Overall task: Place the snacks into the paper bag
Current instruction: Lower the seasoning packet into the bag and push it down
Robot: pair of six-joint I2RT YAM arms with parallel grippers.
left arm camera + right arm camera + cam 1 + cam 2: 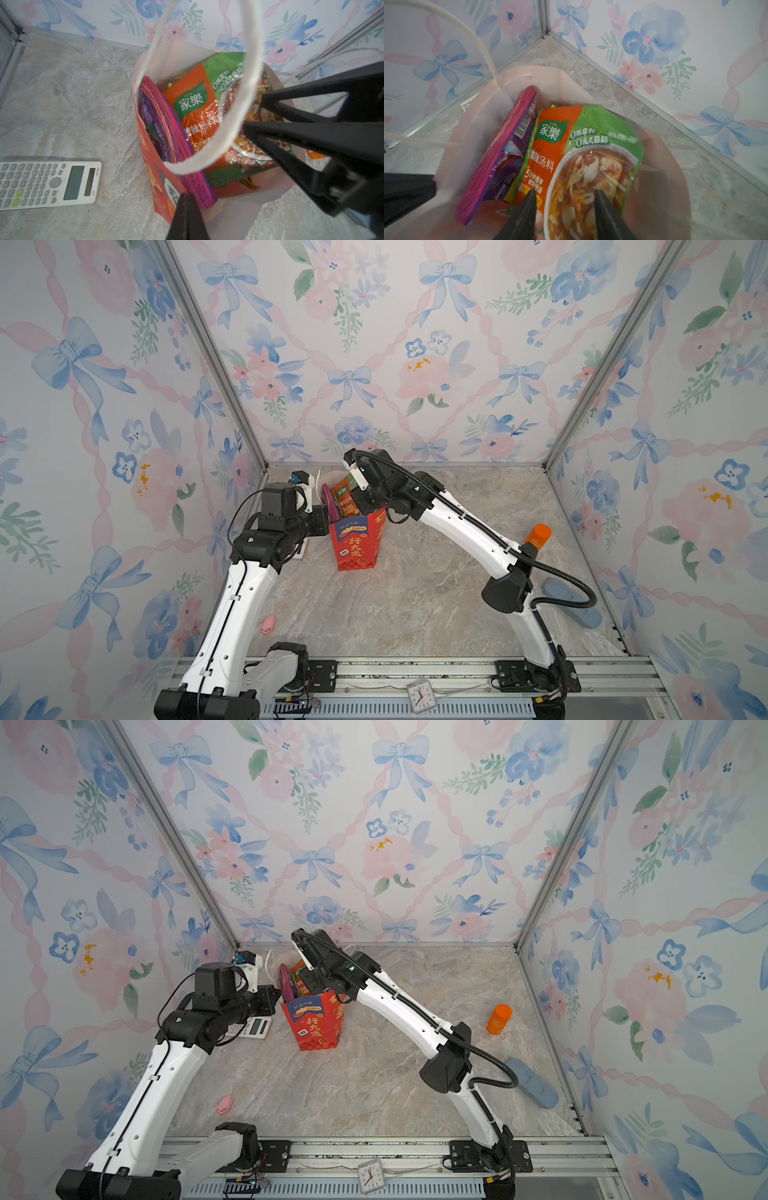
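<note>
Two robot arms, left arm (232, 614) and right arm (465, 526): glossy white link shells, matte black joint housings. Black base plates (513, 676) screwed onto the silver aluminium rail (415, 670). Above the rail: black corrugated conduit (561, 604) on the right arm, thin black cable (231, 526) on the left arm. Right gripper (565, 190): black tapered fingers (527, 207).

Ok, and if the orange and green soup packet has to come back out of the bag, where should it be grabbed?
Pinch the soup packet by its top sealed edge, coming straight down through the mouth of the paper bag. It stands on end beside the purple packet, and the bag's walls block its sides.
</note>
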